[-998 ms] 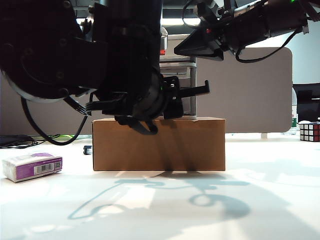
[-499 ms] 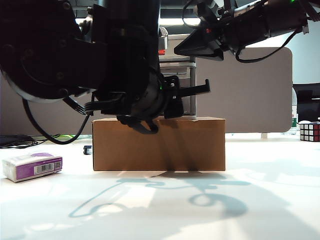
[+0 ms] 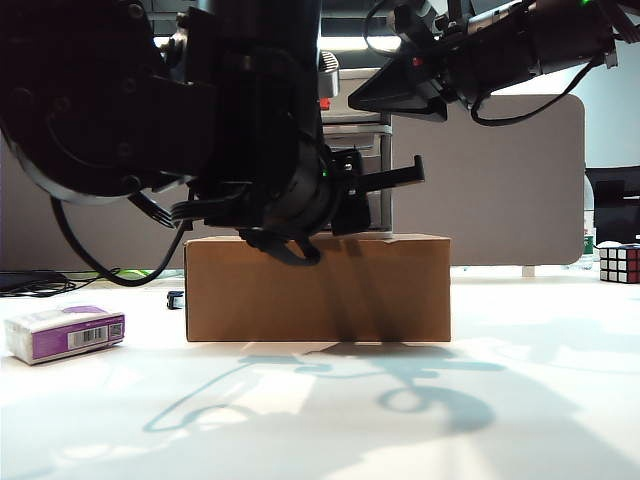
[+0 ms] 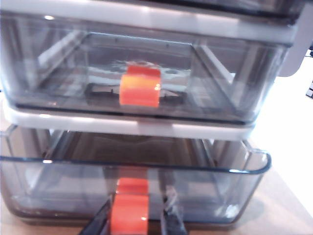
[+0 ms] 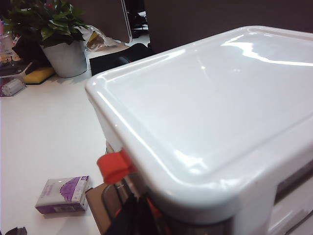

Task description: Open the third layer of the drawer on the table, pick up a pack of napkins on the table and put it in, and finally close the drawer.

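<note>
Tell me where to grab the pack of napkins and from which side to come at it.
Grip the pack of napkins across its two long sides, coming from above. It lies flat on the table with bare surface all round, and its narrow width looks easiest for the jaws to span.

Grey partition panel [image 3: 500, 180] behind; potted plant [image 5: 51, 29]; ceiling light strip.

Place: office or lab workspace
Evidence: grey partition screen [image 3: 500, 180] behind the white table [image 3: 520, 400]
Also: potted plant [image 5: 54, 34] on the table; Rubik's cube [image 3: 619, 263] near the screen
</note>
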Motion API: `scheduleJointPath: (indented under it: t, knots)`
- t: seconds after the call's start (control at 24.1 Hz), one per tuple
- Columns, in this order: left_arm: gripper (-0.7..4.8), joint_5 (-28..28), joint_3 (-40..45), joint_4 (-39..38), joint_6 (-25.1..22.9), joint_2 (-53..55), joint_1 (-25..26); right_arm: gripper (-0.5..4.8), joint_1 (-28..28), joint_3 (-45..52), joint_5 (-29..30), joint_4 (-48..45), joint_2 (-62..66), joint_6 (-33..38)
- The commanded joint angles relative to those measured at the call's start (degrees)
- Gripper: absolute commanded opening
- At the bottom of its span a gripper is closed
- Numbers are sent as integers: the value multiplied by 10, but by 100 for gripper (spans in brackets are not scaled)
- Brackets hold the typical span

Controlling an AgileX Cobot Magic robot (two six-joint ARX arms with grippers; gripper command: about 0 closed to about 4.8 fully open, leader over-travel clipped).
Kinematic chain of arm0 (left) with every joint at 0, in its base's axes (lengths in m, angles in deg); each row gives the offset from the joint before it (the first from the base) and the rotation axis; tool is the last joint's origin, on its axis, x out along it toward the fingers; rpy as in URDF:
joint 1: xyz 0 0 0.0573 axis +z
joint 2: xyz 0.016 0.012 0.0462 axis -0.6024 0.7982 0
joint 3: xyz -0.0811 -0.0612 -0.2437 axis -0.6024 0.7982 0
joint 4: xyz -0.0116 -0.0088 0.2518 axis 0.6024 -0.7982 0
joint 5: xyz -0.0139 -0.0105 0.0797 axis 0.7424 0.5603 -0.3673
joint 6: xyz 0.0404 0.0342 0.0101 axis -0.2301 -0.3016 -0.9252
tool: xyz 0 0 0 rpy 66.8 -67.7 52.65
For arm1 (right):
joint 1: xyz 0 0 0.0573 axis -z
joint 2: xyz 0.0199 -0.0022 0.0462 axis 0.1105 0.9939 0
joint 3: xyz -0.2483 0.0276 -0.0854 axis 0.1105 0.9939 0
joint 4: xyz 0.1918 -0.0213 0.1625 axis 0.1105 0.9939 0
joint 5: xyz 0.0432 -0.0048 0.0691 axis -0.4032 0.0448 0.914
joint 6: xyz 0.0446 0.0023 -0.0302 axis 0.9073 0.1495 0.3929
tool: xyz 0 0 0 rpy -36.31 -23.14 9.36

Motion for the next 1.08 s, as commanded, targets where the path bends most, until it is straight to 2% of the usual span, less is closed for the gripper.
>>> scheduleJointPath:
  t: [0.04,0.29,0.37,0.58,1.08]
  knots:
    - [111,6,-3,7,-4,-2,3,-6,0,-3,-3,-6,-2,-2]
    - [101,6,-3,6,-4,-2,3,-6,0,-3,-3,-6,-2,-2]
    - [24,6,-3,3,-4,-2,3,-6,0,-3,-3,-6,-2,-2]
    - [-5,6,-3,2,-4,-2,3,-6,0,-3,-3,-6,-2,-2]
    - [-6,-48,-2,-7,-4,-2,-35,-6,0,-3,-4,-8,8,-2]
